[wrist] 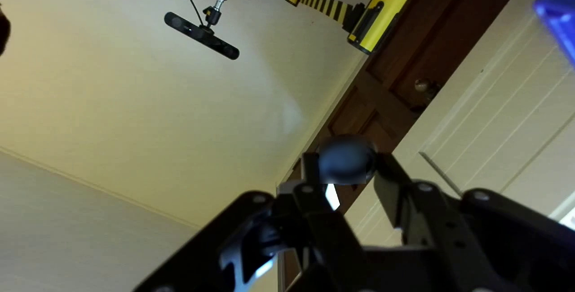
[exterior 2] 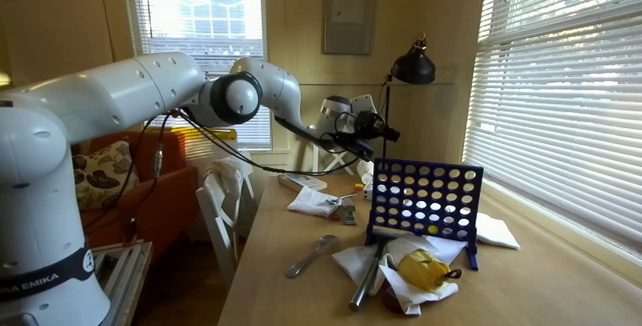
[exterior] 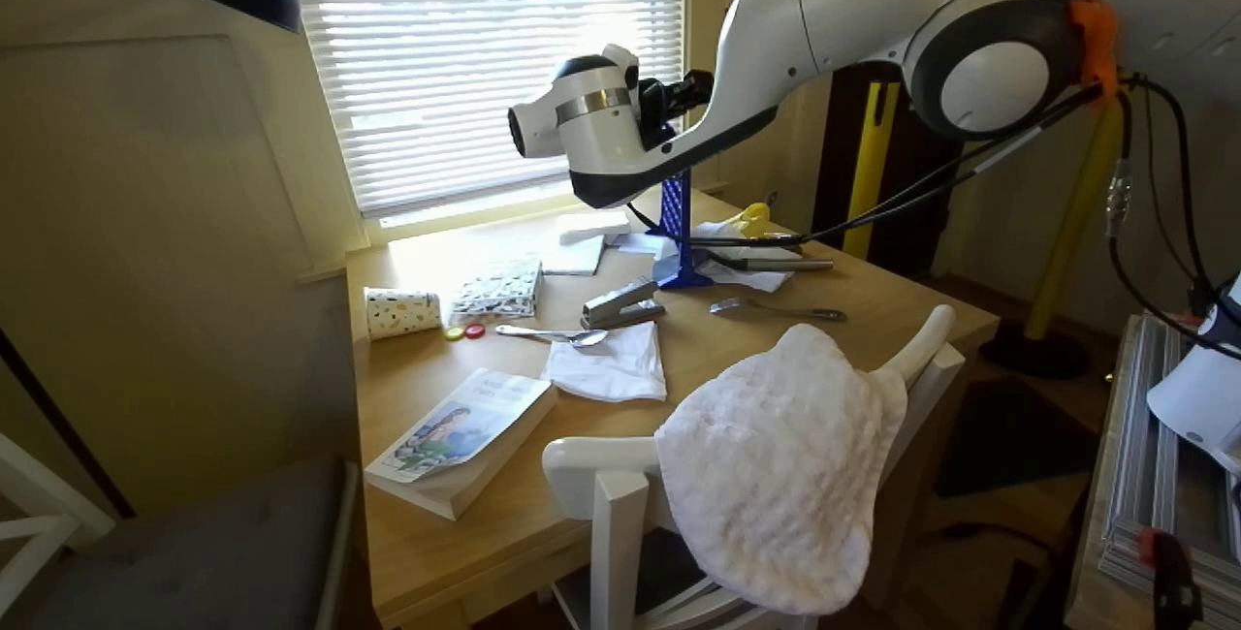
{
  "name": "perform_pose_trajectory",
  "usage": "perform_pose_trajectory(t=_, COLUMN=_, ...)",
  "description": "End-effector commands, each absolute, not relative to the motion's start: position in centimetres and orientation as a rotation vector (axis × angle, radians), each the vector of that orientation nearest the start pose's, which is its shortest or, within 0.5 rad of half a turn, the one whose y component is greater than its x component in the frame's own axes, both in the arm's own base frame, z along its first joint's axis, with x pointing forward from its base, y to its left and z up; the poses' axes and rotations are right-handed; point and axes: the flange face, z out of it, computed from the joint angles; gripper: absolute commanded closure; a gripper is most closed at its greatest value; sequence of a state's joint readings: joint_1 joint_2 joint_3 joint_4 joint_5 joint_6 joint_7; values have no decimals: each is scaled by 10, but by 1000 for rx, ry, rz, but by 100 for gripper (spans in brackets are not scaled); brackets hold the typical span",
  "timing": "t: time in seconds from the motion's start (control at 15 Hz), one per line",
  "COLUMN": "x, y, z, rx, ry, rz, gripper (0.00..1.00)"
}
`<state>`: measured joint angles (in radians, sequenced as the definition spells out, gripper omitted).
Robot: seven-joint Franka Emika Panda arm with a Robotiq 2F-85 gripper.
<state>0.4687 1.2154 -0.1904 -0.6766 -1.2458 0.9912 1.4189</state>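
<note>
My gripper [wrist: 348, 168] is closed around a dark, rounded, blurred object [wrist: 345, 158] between its fingertips; its true colour is hard to tell. In both exterior views the gripper [exterior: 696, 87] is in the air above the table, pointing sideways; the held object cannot be made out there. The gripper [exterior 2: 392, 134] is nearest to a blue upright grid frame [exterior 2: 424, 198] with round holes, which stands on the table below it. A yellow disc [exterior 2: 433, 229] shows in the frame's bottom row. A blue corner of the frame [wrist: 559, 13] shows in the wrist view.
On the table [exterior: 776, 349] are a yellow disc [exterior: 454, 332], red disc [exterior: 474, 330], cup [exterior: 402, 311], patterned box [exterior: 499, 289], stapler [exterior: 622, 303], spoon [exterior: 553, 333], napkin [exterior: 611, 363], book [exterior: 465, 436], knife [exterior 2: 311, 256] and a yellow item [exterior 2: 424, 270]. A chair [exterior: 620, 533] stands at the edge.
</note>
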Motion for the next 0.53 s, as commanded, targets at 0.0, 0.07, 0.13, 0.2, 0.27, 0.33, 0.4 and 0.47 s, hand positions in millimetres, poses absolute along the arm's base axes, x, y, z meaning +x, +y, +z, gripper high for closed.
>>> perform_pose_trajectory(t=0.0, x=712, y=163, z=296, rx=1210, ry=-970, rz=684, gripper=90)
perform_pose_trajectory(t=0.07, x=714, y=163, z=293, rx=1221, ry=-969, rz=687, gripper=90)
perform_pose_trajectory(t=0.13, x=716, y=164, z=292, rx=1232, ry=-961, rz=697, gripper=90)
perform_pose_trajectory(t=0.2, x=720, y=165, z=291, rx=1264, ry=-949, rz=710, gripper=90)
perform_pose_trajectory(t=0.27, x=726, y=166, z=290, rx=1307, ry=-931, rz=729, gripper=90)
perform_pose_trajectory(t=0.33, x=731, y=168, z=290, rx=1343, ry=-918, rz=750, gripper=90)
perform_pose_trajectory(t=0.4, x=737, y=170, z=289, rx=1383, ry=-898, rz=775, gripper=90)
perform_pose_trajectory(t=0.47, x=742, y=173, z=288, rx=1418, ry=-878, rz=798, gripper=90)
